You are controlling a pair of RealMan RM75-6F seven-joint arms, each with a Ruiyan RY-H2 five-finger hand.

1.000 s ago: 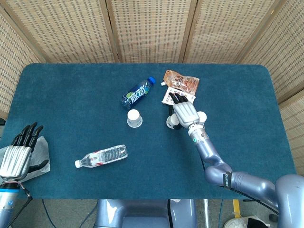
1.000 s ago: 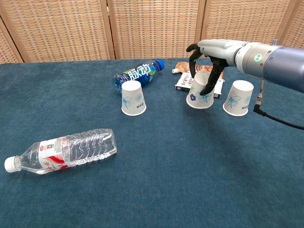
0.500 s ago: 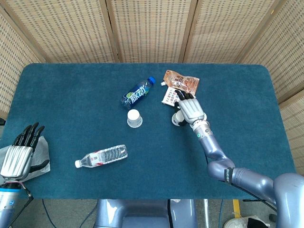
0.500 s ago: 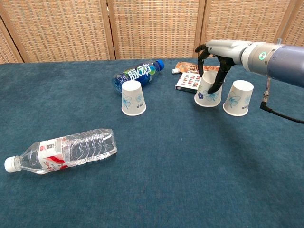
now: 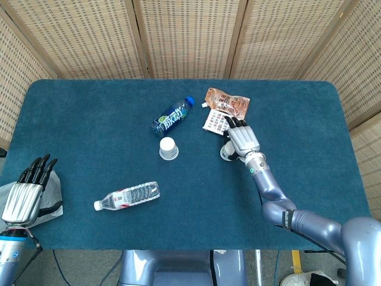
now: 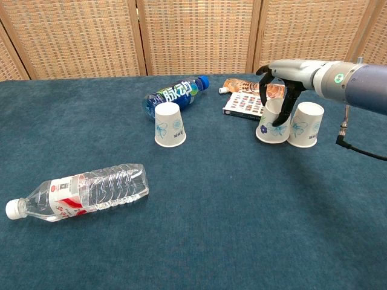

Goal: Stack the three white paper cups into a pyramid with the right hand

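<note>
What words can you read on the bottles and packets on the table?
Blue bottle: large white characters on the label, 脉动.
Clear water bottle: red and white label, print too small to read.
Flat card packet: tiny pictures, no readable words.
Brown pouch: text blurred.
Paper cups: blue flower print and a few characters too small to read.

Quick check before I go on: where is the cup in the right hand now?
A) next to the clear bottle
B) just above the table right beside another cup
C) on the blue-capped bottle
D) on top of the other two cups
B: in the chest view the right hand holds a cup upside down just above the table, right against the second cup.
</note>
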